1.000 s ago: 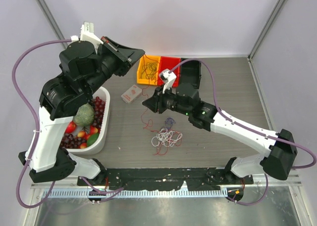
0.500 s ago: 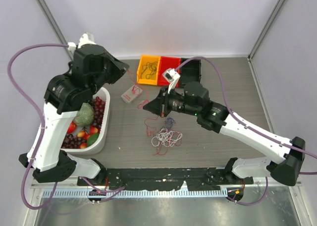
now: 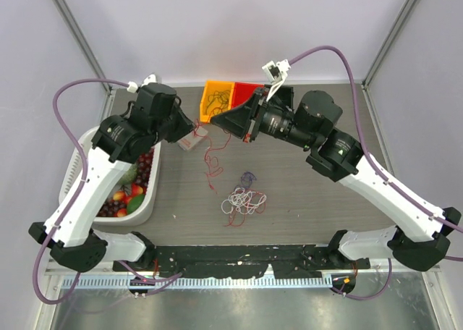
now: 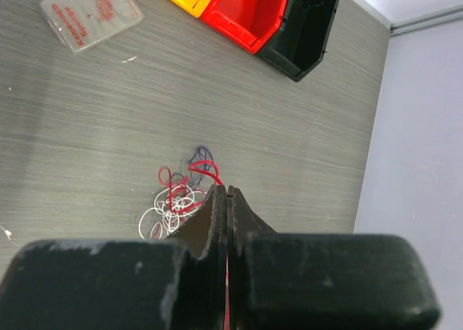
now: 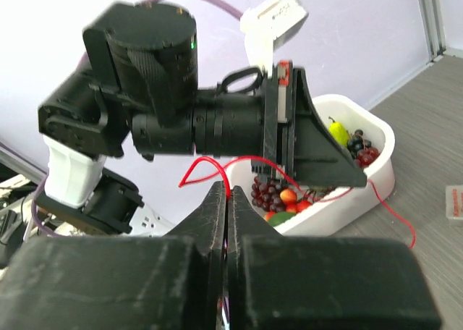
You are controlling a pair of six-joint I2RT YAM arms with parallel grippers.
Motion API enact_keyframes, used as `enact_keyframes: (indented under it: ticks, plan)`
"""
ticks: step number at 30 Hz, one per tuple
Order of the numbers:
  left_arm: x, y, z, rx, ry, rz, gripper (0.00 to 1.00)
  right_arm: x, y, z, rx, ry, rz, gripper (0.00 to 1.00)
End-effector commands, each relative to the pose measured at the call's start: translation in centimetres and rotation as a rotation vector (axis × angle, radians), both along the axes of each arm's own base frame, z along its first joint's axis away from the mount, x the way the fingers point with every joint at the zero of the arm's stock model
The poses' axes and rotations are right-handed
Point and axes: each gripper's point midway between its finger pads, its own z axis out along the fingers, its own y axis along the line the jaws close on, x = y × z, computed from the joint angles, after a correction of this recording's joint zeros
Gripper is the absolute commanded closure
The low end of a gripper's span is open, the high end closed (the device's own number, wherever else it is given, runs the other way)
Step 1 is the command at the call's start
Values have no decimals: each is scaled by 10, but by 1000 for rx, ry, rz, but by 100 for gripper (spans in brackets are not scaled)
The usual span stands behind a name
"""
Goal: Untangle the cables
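My left hand (image 4: 227, 193) and right hand (image 5: 226, 191) are pinched shut on one red cable (image 3: 210, 156) between them; one white cable (image 3: 242, 200) and one dark cable (image 3: 248, 176) lie below.

Top external: fixed, high behind the arm bases, looks steeply down over the whole grey wood-grain tabletop (image 3: 296, 207); wide shot.

Left wrist: raised well above the table, looks down past the left gripper (image 4: 226, 192) at the loose tangle of thin white and red cables (image 4: 173, 203) and the red plastic bin (image 4: 253, 11). Top view has both too.

Right wrist: near level, close, faces the black-and-white left arm (image 5: 159, 91) and the white oval tub of fruit (image 5: 354, 200), both shared with top.

The thin red cable (image 5: 205, 159) shows in all three.
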Motion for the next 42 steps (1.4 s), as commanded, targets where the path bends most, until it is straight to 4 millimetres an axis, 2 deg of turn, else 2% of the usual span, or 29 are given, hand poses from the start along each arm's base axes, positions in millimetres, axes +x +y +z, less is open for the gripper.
enact_keyframes:
  ticks: [1, 4, 6, 7, 11, 12, 14, 17, 21, 28, 31, 35, 37, 38, 42]
  plan:
    - [-5, -7, 4, -63, -19, -64, 100, 10, -5, 40, 75, -35, -47, 99]
    - [-9, -26, 9, -146, -39, -151, 100, 32, -11, 43, 84, -30, -126, 99]
    - [-11, -28, 13, -166, -54, -175, 100, 41, -13, 48, 93, -35, -144, 99]
    - [-12, -26, 14, -163, -58, -181, 97, 45, -12, 51, 96, -36, -152, 99]
    - [-18, 1, 17, -116, -78, -119, 53, 67, -21, 54, 95, -20, -218, 99]
    - [-20, 9, 14, -100, -77, -98, 45, 77, -28, 54, 98, -13, -246, 99]
    - [-26, 24, 13, -72, -86, -62, 33, 90, -37, 55, 109, 0, -284, 99]
    - [-36, 46, 8, -8, -102, -28, 24, 109, -47, 55, 113, 12, -331, 99]
    - [-49, 62, 8, 55, -127, -40, 19, 138, -53, 53, 110, 20, -409, 99]
    - [-72, 40, 28, 0, -232, -255, 15, 202, -62, 40, 71, -4, -578, 99]
    - [-80, 40, 38, 1, -249, -292, 15, 229, -68, 34, 55, -14, -673, 99]
    - [-91, 43, 45, 17, -250, -324, 14, 262, -74, 18, 18, -24, -757, 99]
    - [-94, 46, 46, 33, -253, -331, 14, 283, -73, 0, -16, -14, -784, 99]
    - [-95, 48, 47, 43, -257, -336, 14, 289, -76, 0, -19, -19, -796, 99]
    - [-101, 52, 49, 93, -254, -367, 14, 316, -74, -24, -53, -3, -827, 99]
